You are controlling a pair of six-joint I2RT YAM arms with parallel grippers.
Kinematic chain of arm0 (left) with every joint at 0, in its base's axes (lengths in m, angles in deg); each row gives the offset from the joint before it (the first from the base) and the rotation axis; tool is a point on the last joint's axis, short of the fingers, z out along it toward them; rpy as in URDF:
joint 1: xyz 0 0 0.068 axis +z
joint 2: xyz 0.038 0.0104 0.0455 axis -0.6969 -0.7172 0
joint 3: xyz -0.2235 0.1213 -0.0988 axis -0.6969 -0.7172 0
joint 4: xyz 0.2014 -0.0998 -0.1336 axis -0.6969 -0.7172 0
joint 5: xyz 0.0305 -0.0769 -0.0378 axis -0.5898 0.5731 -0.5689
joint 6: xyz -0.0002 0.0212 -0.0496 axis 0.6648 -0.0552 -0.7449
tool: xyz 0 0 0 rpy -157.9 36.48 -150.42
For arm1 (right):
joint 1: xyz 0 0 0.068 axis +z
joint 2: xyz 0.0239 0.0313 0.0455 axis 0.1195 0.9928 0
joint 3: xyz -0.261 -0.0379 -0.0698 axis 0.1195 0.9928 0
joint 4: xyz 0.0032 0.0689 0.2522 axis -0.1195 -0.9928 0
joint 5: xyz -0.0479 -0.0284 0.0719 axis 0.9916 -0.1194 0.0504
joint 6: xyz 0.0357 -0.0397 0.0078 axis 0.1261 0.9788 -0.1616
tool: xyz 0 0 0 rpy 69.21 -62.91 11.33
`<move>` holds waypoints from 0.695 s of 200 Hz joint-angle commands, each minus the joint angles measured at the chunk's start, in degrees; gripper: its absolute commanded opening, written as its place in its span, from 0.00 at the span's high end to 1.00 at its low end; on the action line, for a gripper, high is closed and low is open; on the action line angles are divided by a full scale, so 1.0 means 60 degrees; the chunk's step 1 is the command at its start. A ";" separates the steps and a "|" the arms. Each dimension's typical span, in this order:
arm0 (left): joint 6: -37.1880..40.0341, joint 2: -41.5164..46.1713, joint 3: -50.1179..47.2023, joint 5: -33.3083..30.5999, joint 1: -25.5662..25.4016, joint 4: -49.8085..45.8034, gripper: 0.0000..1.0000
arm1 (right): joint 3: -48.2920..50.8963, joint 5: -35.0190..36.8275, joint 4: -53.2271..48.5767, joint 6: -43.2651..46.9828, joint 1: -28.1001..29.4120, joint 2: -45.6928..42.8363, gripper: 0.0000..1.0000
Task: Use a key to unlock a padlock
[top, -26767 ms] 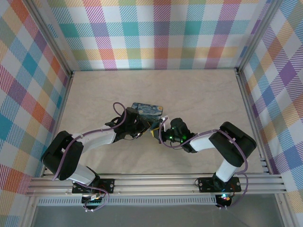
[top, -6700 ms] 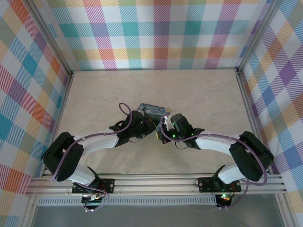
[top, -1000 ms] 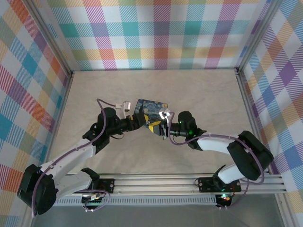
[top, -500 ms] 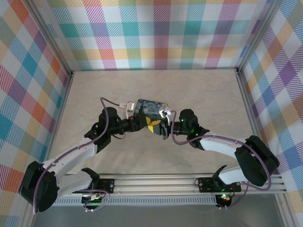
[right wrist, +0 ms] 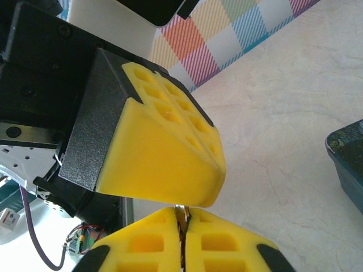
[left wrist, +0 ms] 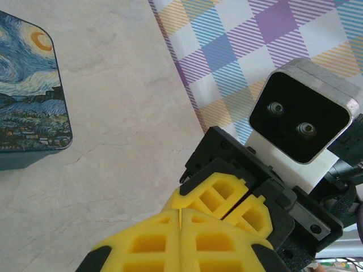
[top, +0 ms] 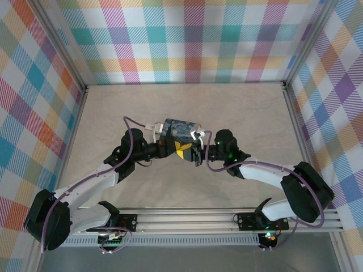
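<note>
- Our left arm is reaching in from further to the left than it was a few seconds ago. The two grippers are still meeting tip to tip, but higher up, just in front of the painted tin (top: 180,128).
- We are pressing the yellow pads of the left gripper (left wrist: 179,218) tight together. Just a thin line is showing between them, so we cannot tell what, if anything, they are holding.
- We are easing the right gripper (right wrist: 181,218) slightly open around a thin silvery bit (right wrist: 180,211) that is poking out at the tips. We cannot tell if it is the key or the hoop of the padlock.
- We are guessing that the tiny padlock is hiding right where the tips are touching, but we cannot tell which gripper is holding it.
- We are probably keeping the tips nose to nose so that one gripper is holding the lock steady while the other is pushing and turning the key.
- The tin is lying flat on the table (top: 238,113), near the pads but not touching them. It is not part of this job.
- Such small things may be slipping easily, so we are thinking slow, tiny moves are best next.
</note>
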 commanded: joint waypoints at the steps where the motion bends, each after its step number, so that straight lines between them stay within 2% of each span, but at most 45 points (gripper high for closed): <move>1: 0.0026 0.0150 0.0252 -0.0009 -0.0089 0.0335 1.00 | 0.0250 -0.0351 0.0795 -0.0346 -0.0138 -0.0162 0.86; 33: -0.0042 0.0209 0.0263 -0.0057 -0.0119 0.0390 1.00 | 0.0571 -0.0625 0.1373 -0.0926 -0.0272 -0.0327 0.72; 66: -0.0045 0.0239 0.0249 -0.0143 -0.0155 0.0383 1.00 | 0.0676 -0.0684 0.1660 -0.1216 -0.0288 -0.0475 0.64; 97: -0.0043 0.0261 0.0234 -0.0195 -0.0185 0.0389 1.00 | 0.0579 -0.0791 0.1806 -0.1391 -0.0288 -0.0423 0.62; 139: -0.0062 0.0323 0.0185 -0.0291 -0.0185 0.0390 1.00 | 0.0415 -0.0988 0.2025 -0.1641 -0.0288 -0.0008 0.64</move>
